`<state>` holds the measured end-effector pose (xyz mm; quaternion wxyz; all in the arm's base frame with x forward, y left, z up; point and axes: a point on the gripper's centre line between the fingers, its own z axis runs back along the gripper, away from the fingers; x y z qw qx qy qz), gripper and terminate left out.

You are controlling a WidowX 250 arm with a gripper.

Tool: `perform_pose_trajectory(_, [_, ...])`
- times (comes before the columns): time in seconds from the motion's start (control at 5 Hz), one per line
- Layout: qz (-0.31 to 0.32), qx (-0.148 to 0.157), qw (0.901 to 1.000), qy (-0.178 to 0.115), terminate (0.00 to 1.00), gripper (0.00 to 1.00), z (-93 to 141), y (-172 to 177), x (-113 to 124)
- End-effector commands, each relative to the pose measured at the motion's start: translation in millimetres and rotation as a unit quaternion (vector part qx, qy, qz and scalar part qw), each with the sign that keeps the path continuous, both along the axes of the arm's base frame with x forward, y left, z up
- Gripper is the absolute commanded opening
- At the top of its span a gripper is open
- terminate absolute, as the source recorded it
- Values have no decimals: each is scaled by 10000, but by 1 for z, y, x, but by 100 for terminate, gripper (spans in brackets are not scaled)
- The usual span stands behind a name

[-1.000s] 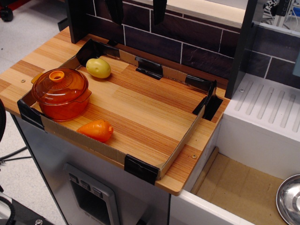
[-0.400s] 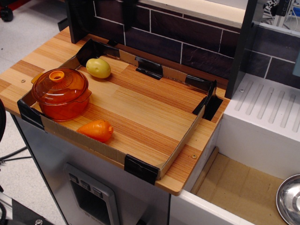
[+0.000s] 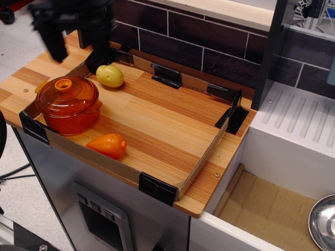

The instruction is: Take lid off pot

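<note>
The translucent orange pot point(image 3: 68, 119) stands at the left end of the cardboard-edged board. Its domed orange lid point(image 3: 75, 98) sits on it, with the small orange knob point(image 3: 63, 84) at the centre. My gripper point(image 3: 75, 44) is a blurred dark shape at the top left, above and behind the pot and well clear of the lid. Its two fingers point(image 3: 53, 46) hang down wide apart with nothing between them.
A yellow potato-like toy point(image 3: 110, 76) lies behind the pot and an orange carrot-like toy point(image 3: 107, 145) in front of it. A low cardboard rim point(image 3: 201, 162) frames the board. A steel bowl point(image 3: 322, 224) lies in the sink at the lower right, with a white drainer point(image 3: 303, 117) above it.
My gripper has swung from the top centre to the top left and dropped lower, now above and behind the pot. The pot, lid and toys have not moved.
</note>
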<state>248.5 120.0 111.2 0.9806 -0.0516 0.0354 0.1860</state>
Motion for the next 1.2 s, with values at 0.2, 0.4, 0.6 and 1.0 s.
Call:
perform_pose_trajectory(0.2, [-132, 832, 9928, -851, 0, 100, -4, 26, -4])
perform_pose_trajectory(0.4, [-17, 873, 9924, -861, 0, 100, -4, 32, 2])
perform_pose_trajectory(0.6, [-5, 918, 9923, -832, 0, 100, -9, 40, 2])
perform_pose_trajectory(1.0, [-201, 1016, 9934, -496, 0, 100, -29, 45, 6])
